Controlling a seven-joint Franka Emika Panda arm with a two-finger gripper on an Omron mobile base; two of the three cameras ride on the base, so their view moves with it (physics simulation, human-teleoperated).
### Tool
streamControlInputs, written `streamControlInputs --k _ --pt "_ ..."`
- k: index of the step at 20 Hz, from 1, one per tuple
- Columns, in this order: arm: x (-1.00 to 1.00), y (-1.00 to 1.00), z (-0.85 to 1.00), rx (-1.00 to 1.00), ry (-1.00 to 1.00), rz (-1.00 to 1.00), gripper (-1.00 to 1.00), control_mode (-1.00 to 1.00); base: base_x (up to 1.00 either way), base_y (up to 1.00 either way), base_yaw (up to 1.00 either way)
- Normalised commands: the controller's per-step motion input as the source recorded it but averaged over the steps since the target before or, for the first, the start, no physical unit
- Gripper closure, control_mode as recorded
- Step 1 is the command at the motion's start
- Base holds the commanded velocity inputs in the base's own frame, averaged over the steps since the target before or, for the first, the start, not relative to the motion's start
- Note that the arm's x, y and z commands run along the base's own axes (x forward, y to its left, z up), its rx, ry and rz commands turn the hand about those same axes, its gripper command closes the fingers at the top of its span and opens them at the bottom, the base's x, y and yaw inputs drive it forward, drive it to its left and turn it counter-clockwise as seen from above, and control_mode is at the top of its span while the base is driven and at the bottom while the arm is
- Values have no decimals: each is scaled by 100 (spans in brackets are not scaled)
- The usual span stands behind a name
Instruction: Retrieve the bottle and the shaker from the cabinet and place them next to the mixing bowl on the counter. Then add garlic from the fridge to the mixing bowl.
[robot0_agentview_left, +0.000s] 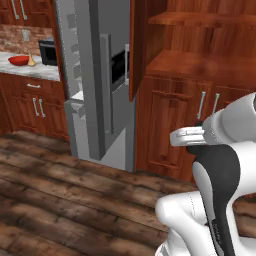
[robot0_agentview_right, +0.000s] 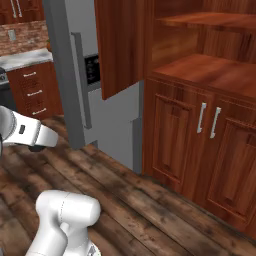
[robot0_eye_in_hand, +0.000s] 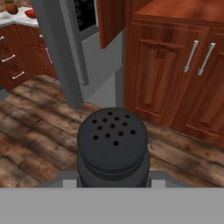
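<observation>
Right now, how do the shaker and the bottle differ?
The shaker is black, with a perforated cap; the bottle is tan with a thin neck. The shaker sits between the gripper fingers, away from the counter; the bottle stands on the counter beside the red bowl. Both are out of the cabinet.

No legible text, label, brand, number or sign was present on any surface in the three views. The dark panel (robot0_agentview_right: 92, 69) on the fridge (robot0_agentview_left: 107, 90) door showed no readable characters. The shaker (robot0_eye_in_hand: 113, 146) top carried only a pattern of holes and no marking. The cabinet (robot0_agentview_right: 200, 125) fronts, the counter (robot0_agentview_left: 27, 67) and the brick wall (robot0_agentview_left: 20, 39) behind it bore no lettering.
</observation>
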Motion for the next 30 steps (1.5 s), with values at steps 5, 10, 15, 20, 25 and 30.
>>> streamControlInputs --k 5,10,15,20,25,30 --pt "0 0 0 0 0 0 100 100 -2 70 77" --pt "0 0 0 0 0 0 100 100 76 74 46" --pt "0 0 0 0 0 0 100 100 100 35 5" --pt "0 0 0 0 0 0 100 100 100 54 -8" --pt "0 0 0 0 0 0 100 100 100 78 -21" --pt "0 0 0 0 0 0 100 100 100 67 -30"
